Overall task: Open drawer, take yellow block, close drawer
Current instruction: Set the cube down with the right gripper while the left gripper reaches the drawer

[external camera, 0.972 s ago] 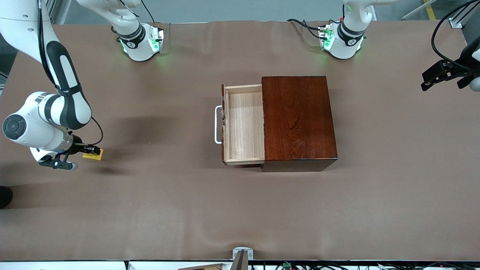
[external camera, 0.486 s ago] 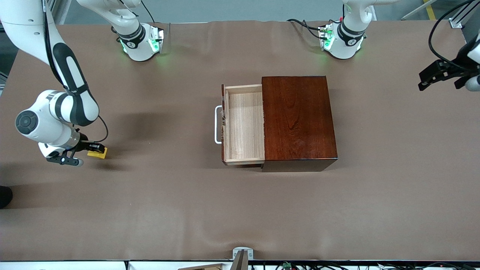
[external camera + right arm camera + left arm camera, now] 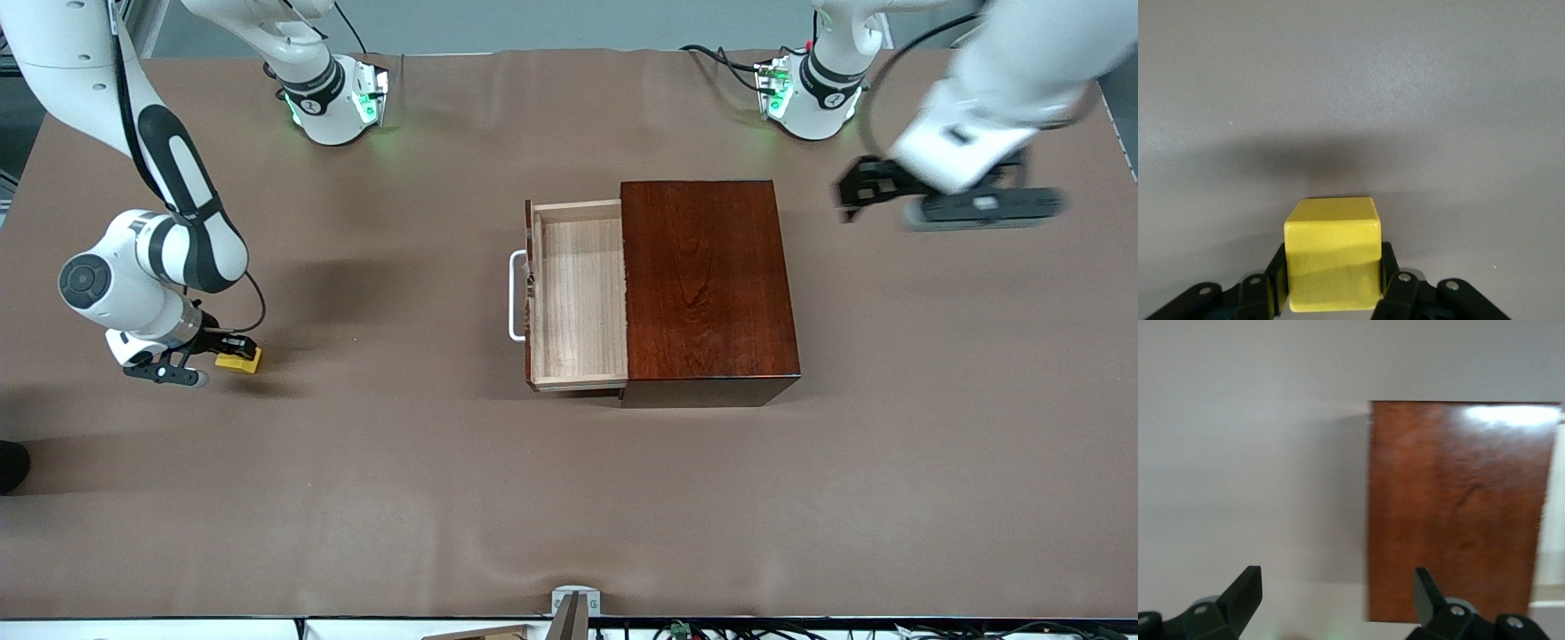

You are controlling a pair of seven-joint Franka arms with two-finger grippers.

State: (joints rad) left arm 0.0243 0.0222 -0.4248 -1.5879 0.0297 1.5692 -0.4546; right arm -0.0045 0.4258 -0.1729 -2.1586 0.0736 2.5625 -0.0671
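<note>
- The yellow block [image 3: 240,360] [image 3: 1332,262] sits in the right claw [image 3: 224,351] [image 3: 1331,293], whose two fingers are squeezed onto its sides, over the desk [image 3: 400,489] at the right arm's end.
- The block is well apart from the drawer [image 3: 578,293].
- The drawer is pulled out of the dark red-brown box [image 3: 707,284] [image 3: 1455,507], and its pale wood floor is bare.
- The drawer's white handle [image 3: 514,295] points toward the right arm's end of the desk.
- The left claw [image 3: 858,191] [image 3: 1335,600] is up over the desk beside the box, at the left arm's end, with its fingers wide apart and holding nothing.
</note>
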